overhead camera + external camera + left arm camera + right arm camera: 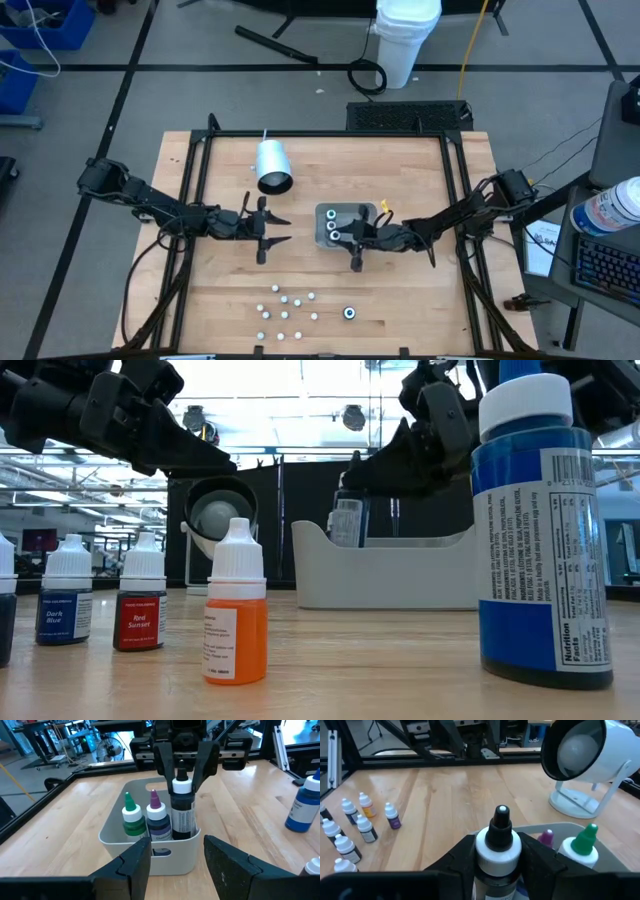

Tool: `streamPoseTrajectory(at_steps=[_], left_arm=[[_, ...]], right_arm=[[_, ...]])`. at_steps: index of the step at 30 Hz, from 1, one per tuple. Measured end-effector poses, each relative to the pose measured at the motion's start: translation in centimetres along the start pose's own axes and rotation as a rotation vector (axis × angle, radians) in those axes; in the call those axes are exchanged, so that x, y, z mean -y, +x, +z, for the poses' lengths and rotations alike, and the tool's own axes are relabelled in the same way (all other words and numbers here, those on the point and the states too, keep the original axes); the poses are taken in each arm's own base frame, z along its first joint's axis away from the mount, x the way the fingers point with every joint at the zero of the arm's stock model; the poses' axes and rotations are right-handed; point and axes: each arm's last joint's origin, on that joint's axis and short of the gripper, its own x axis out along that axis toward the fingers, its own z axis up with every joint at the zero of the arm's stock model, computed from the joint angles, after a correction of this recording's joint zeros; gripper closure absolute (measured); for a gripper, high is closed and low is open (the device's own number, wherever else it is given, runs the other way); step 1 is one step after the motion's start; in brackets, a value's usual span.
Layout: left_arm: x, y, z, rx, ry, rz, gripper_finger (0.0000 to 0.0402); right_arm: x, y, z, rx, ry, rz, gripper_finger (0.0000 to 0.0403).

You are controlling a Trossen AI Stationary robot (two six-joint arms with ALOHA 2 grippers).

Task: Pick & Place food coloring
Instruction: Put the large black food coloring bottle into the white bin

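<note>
Food coloring: 3 bottles in the grey tray [322, 212] at table center: green cap [131, 810], purple cap [154, 806], and a black-nozzle bottle [182, 805]. Right gripper [183, 772] is clamped on the black-nozzle bottle's neck, holding it raised in the tray. About 10 small bottles [285, 310] sit in a loose cluster near the front edge, plus 1 larger blue bottle [541, 530]. Left gripper [268, 229] hovers beside the tray, fingers apart, holding nothing.

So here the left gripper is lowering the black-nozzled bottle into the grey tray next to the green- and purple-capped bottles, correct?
Not quite: the right gripper holds that black-nozzled bottle, as the high view and left wrist view show. The left gripper waits open beside the grey tray. The green-capped bottle and purple-capped bottle do stand inside.
</note>
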Motion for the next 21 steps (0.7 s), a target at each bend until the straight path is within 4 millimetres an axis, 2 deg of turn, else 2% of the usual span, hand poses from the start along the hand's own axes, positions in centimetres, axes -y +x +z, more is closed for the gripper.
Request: streamPoseTrajectory(at_steps=[12,21], left_arm=[[0.0,0.0,0.0,0.000,0.010,0.000,0.0213],[0.0,0.0,-0.1,-0.007,0.018,0.000,0.0213]], right_arm=[[-0.2,1.0,-1.9,-0.052,-0.032,0.017,0.0282],[-0.6,1.7,-1.3,-0.054,-0.050,0.017,0.0264]])
